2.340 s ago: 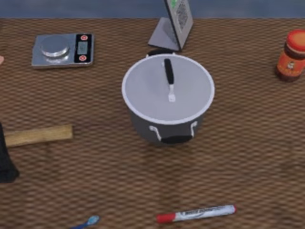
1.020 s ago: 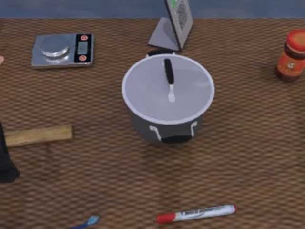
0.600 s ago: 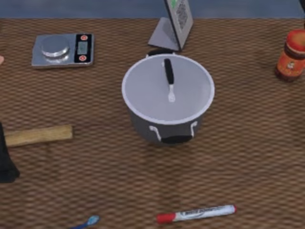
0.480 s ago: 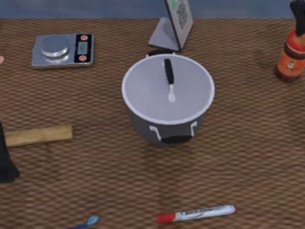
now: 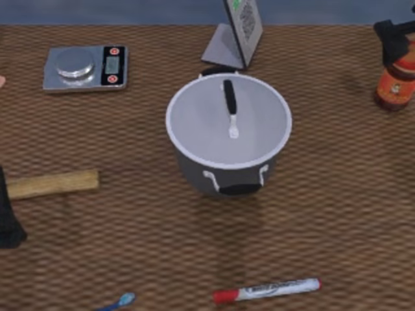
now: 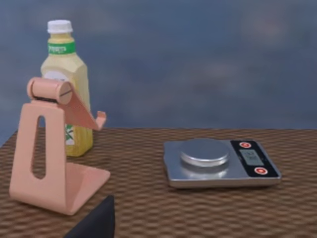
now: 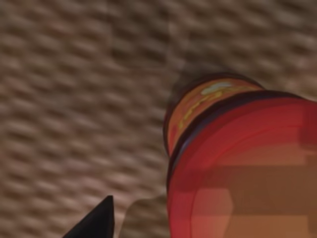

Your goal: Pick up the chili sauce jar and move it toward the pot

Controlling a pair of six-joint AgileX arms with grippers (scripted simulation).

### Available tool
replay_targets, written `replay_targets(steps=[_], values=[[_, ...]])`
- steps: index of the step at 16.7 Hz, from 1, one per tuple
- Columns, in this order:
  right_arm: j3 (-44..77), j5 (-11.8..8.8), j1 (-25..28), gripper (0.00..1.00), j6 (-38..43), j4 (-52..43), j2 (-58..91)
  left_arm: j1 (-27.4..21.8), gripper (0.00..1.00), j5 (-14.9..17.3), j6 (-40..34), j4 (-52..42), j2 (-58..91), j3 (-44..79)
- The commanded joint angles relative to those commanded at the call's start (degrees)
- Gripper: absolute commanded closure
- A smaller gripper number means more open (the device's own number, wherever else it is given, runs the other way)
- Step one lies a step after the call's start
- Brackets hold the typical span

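Note:
The chili sauce jar (image 5: 394,87) stands upright at the table's far right edge, its orange label showing. My right gripper (image 5: 395,40) hovers over it, a black shape hiding most of the orange-red lid. In the right wrist view the jar's lid (image 7: 242,168) looms close beside one dark fingertip (image 7: 99,222), and nothing is held in the open fingers. The grey pot (image 5: 194,170), under its white-rimmed lid with a black handle, sits at the table's middle, well left of the jar. My left gripper (image 5: 9,223) stays parked at the left edge, open.
A silver kitchen scale (image 5: 85,66) lies at the back left and a grey stand (image 5: 235,34) behind the pot. A wooden block (image 5: 52,184) lies at the left; a red-capped marker (image 5: 267,289) and blue toothbrush (image 5: 120,300) lie along the front. The left wrist view shows a pink stand (image 6: 49,158) and a yellow bottle (image 6: 67,99).
My right gripper has come in from the top right corner and moved down over the jar's lid. The jar, pot and left arm have not moved.

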Motion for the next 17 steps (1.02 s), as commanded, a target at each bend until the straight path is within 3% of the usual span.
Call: replay_targets(steps=[6,13,17], values=[[-1.11,0.0,-0.16,0.0,-0.06,1.01,-0.22,0.0,0.0,0.0,0.0,0.0,0.0,0.0],[-16.31,0.02,0.32,0.0,0.3,13.29,-2.85,0.0,0.0,0.0,0.0,0.0,0.0,0.0],[-17.53,0.02,0.36,0.0,0.34,14.46,-3.09,0.0,0.0,0.0,0.0,0.0,0.0,0.0]])
